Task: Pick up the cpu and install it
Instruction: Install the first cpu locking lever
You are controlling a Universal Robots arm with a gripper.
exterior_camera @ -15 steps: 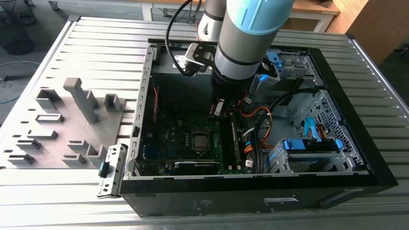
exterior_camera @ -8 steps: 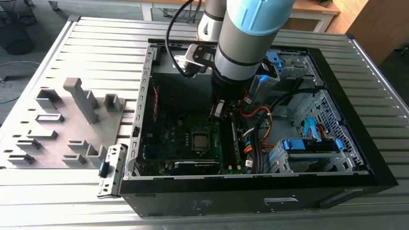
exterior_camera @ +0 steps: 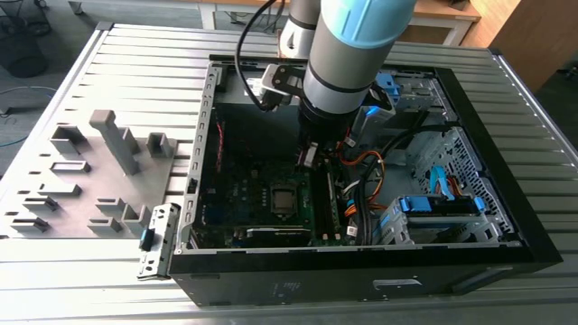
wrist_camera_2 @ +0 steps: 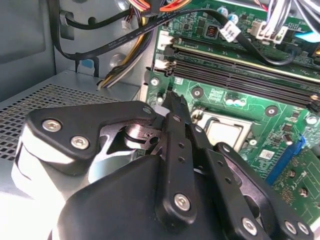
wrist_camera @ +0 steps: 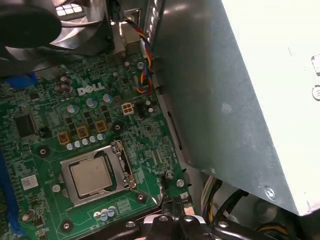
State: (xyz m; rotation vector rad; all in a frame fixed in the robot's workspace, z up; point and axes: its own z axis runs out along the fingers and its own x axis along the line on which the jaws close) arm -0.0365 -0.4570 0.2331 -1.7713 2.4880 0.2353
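Note:
The cpu (wrist_camera: 91, 175) lies flat in its socket on the green motherboard (wrist_camera: 50, 100), inside the metal socket frame, its silver top facing up. In the exterior view the cpu (exterior_camera: 283, 198) sits near the middle of the board in the open computer case (exterior_camera: 361, 271). My gripper (exterior_camera: 310, 157) hangs above the board, a little behind the socket, apart from the chip. In the second wrist view the gripper (wrist_camera_2: 173, 100) has its black fingers (wrist_camera_2: 178, 145) pressed together with nothing between them, and the cpu (wrist_camera_2: 225, 131) shows partly beyond them.
A grey power supply box (wrist_camera: 225, 100) stands close beside the socket. Cable bundles (wrist_camera_2: 125, 30) and memory slots (wrist_camera_2: 240, 75) run along the board. A grey fixture plate (exterior_camera: 81, 176) with blocks lies outside the case at the exterior view's left. Blue drive brackets (exterior_camera: 434, 203) sit at its right.

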